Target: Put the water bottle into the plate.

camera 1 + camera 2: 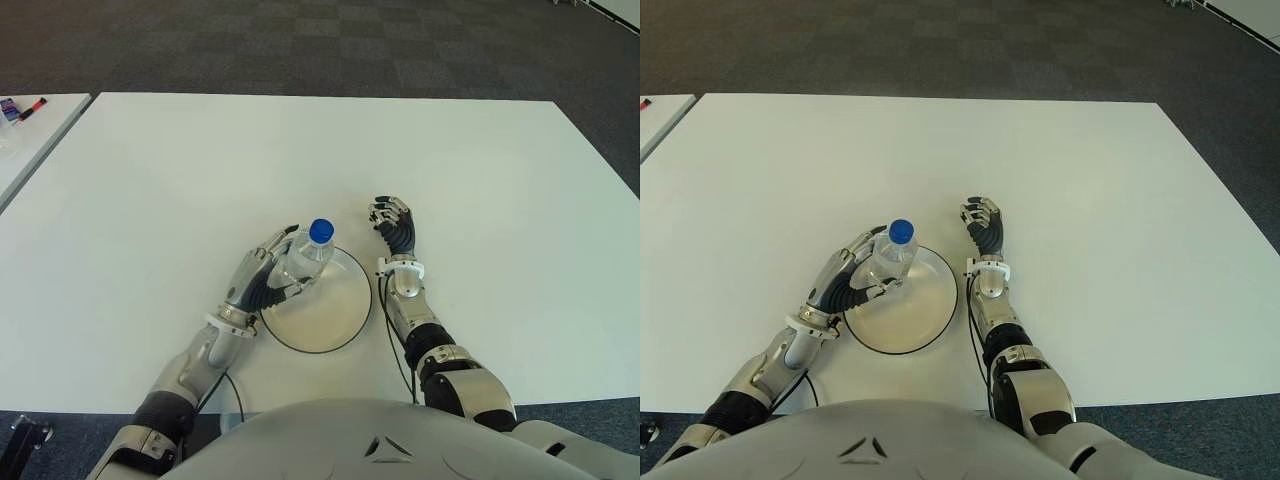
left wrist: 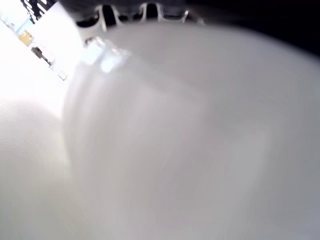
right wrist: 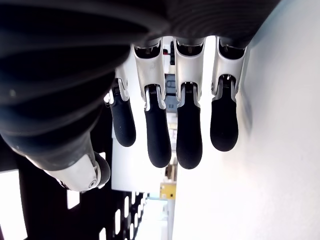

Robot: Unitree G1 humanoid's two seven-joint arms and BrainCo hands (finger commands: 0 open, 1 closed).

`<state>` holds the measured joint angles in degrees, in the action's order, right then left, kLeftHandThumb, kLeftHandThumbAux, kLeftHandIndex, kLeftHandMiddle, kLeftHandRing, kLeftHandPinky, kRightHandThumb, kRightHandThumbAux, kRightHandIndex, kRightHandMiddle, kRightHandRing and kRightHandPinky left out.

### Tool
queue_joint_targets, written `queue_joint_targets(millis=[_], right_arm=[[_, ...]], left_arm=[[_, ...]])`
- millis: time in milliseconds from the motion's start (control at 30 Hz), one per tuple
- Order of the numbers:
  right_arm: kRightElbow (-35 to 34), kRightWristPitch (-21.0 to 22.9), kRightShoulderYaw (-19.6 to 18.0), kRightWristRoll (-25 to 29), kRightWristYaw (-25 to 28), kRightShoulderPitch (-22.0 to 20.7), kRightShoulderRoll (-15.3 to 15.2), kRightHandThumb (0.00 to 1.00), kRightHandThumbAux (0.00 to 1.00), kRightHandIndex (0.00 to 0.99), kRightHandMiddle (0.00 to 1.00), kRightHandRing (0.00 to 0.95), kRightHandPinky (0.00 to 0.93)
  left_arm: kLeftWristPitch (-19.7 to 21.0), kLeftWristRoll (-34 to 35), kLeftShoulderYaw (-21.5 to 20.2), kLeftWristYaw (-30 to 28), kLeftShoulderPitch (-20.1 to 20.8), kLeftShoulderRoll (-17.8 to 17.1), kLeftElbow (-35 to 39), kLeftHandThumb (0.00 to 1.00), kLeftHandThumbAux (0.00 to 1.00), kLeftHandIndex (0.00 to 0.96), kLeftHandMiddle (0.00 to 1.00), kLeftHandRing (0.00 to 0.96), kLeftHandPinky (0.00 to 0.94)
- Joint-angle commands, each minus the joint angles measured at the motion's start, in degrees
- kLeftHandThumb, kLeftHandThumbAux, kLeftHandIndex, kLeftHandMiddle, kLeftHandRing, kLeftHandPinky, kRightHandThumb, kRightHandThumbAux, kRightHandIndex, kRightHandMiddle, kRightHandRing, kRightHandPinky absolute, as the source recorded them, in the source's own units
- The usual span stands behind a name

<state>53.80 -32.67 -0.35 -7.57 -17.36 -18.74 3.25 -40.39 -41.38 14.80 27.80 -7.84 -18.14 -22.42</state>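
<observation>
The water bottle (image 1: 308,253) leans to the right over the plate's (image 1: 335,325) far-left rim, left hand (image 1: 262,280) fingers wrapped around it for placement; the right hand (image 1: 394,226), fingers loosely curled and empty, shows just right of the plate on the counter (image 1: 500,200).

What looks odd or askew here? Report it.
Nothing stands out. The water bottle leans to the right, cap on, at the plate's far left rim, held by the left hand. The right hand shows just right of the plate, holding nothing.
</observation>
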Motion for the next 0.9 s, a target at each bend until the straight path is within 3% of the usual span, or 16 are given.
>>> queue_joint_targets(millis=[33,900], right_arm=[[1.7,1.6,0.0,0.3,0.4,1.4,0.6,0.941,0.67,0.35,0.483,0.53,0.564],[2.1,1.3,-0.1,0.1,0.1,1.3,0.4,0.941,0.671,0.349,0.481,0.535,0.578]], left_arm=[[0.1,-1.6,0.3,2.5,0.8,-0.8,-0.2,0.663,0.464,0.09,0.158,0.167,0.213],[0.8,-8.7,3.0,12.3,3.4,-3.2,-2.8,0.549,0.413,0.034,0.091,0.107,0.165]])
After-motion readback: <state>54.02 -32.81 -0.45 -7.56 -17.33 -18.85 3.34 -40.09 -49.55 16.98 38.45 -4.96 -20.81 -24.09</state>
